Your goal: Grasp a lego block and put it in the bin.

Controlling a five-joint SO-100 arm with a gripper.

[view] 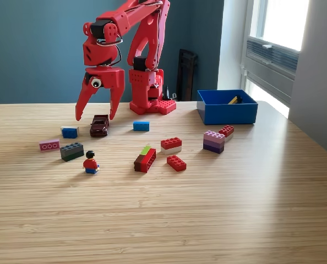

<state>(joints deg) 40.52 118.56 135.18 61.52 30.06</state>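
pale wooden tabletop point(163, 220) against a teal wall is what you have in front of you. your red arm's claw point(96, 117) hangs with its jaws spread wide, empty, directly above a small dark red toy car point(99, 125). the blue bin point(227, 106) sits well apart at the exterior view's right, with something yellow and black inside. lego blocks lie scattered between: a blue block point(141, 126), a red and white block point(171, 145), a purple stack point(213, 141), and a minifigure point(90, 162).
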